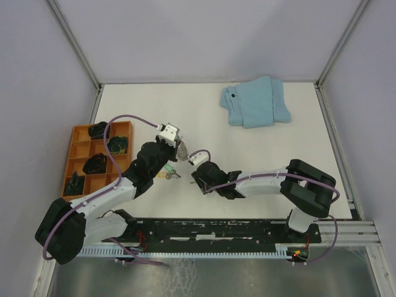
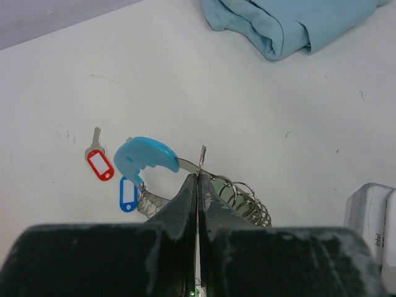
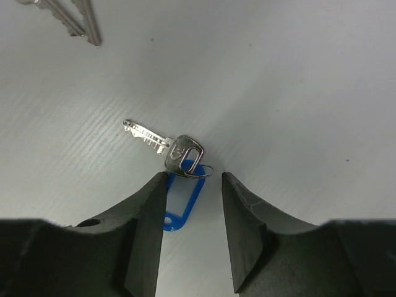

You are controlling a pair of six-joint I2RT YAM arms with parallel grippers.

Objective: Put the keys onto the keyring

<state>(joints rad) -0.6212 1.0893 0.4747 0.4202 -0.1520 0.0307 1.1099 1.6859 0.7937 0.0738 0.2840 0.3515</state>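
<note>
Keyring [image 2: 148, 158] sits in your left gripper [image 2: 198, 177], whose fingers are pressed fully together on the grey wire just right of the bright blue plastic section. A bunch of small wire loops lies along the wire to the right of the fingers. In the overhead view this gripper [image 1: 178, 150] holds the keyring [image 1: 182, 150] near the middle of the table [image 1: 278, 154].

A red-tagged key [image 2: 99, 162] lies flat on the table to the left of the blue section, close to it but apart. A blue tag [image 2: 128, 195] shows just below that section; you cannot tell from these views whether it is on the wire.

Your right gripper [image 3: 193, 180] is open, with a moderate gap between the fingers, and has hold of nothing. A blue-tagged key [image 3: 162, 142] lies on the table at that gap: its tag lies between the fingertips, and its silver blade points up and left, away from them. Two more silver keys [image 3: 71, 17] show at the top left of the right wrist view.

From above, keys with green and yellow tags [image 1: 167, 174] lie between the two grippers. A folded light-blue cloth [image 1: 257, 102] lies at the far side, and an orange tray [image 1: 79, 150] stands at the left edge.
</note>
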